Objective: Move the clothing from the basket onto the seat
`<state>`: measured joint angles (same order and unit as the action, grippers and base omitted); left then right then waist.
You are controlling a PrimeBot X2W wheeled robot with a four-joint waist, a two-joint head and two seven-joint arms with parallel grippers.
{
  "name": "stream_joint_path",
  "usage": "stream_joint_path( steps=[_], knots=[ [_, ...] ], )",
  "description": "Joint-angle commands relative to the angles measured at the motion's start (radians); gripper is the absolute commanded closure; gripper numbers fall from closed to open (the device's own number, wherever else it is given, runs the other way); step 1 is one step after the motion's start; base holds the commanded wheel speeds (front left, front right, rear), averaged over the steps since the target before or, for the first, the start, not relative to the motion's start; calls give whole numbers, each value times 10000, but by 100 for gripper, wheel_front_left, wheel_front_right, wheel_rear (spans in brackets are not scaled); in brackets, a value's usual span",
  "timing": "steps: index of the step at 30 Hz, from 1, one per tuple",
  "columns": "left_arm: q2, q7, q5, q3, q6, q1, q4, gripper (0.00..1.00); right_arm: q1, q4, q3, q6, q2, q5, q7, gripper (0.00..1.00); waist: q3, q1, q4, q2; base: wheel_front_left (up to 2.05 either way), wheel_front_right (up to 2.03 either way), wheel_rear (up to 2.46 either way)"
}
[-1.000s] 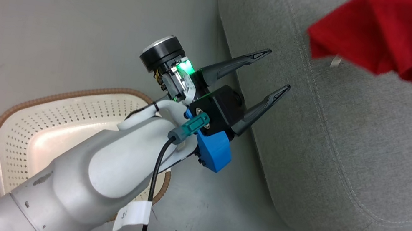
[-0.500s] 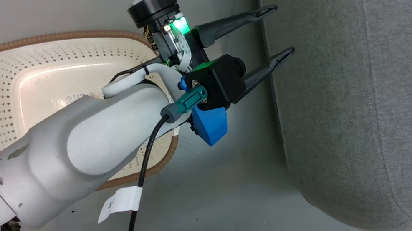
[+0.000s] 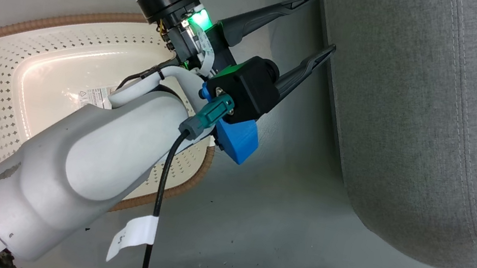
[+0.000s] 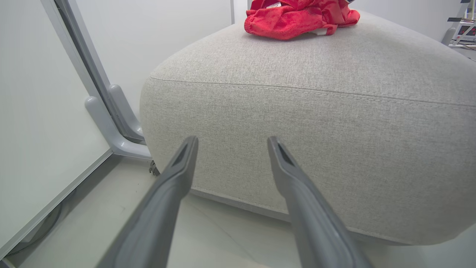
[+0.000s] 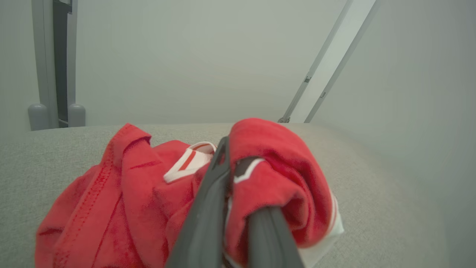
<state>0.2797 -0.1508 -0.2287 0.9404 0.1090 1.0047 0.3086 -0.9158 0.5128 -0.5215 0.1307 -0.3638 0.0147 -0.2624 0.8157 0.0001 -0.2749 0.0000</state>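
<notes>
The basket (image 3: 5,93) sits on the floor at the left, the left gripper (image 3: 320,24) hangs wide open between it and the seat (image 3: 443,116), and up on the seat's top lies the red clothing (image 5: 122,193), far from that gripper but pinched tight by the right gripper (image 5: 232,156)

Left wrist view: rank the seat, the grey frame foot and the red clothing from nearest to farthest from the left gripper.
1. Seat: its front side faces the open left gripper, straight ahead.
2. Grey frame foot: on the floor to the left, past the seat's corner.
3. Red clothing: atop the seat, at its far side.
</notes>
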Motion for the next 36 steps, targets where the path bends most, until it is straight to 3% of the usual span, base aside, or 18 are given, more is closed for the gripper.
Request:
stream_joint_path(
  steps=[1,5,6,8,26,30,36],
  knots=[
    [43,-2,-55,-26,-32,77,-65,0,118,101,-1,1,64,-79,-37,100,13,-1,24,0,0,0,0],
    [111,-17,-81,2,-74,5,-61,0,241,440,147,1,165,-88,-37,100,-41,-1,37,0,0,0,0],
    [113,-32,-98,12,-84,-21,-39,0,257,436,124,1,188,-58,-37,85,-94,-1,37,0,0,0,0],
    [72,-74,-135,28,-123,-56,-16,0,412,268,15,-1,224,43,-37,0,-217,-1,44,0,0,0,0],
    [-496,-998,-813,-114,-513,-1074,919,0,4323,-1637,-628,1,769,77,-38,0,-2637,-1,-107,0,0,0,0],
    [-544,-1108,-1039,-365,-710,-1580,1066,0,4697,-2456,-238,1,893,-48,-37,0,-3391,-1,-70,0,0,0,0],
    [-562,-1148,-1193,-1384,-1182,-2498,589,0,4977,-3345,1265,1,916,8,-37,0,-4469,-1,360,0,0,0,0]
  ],
)
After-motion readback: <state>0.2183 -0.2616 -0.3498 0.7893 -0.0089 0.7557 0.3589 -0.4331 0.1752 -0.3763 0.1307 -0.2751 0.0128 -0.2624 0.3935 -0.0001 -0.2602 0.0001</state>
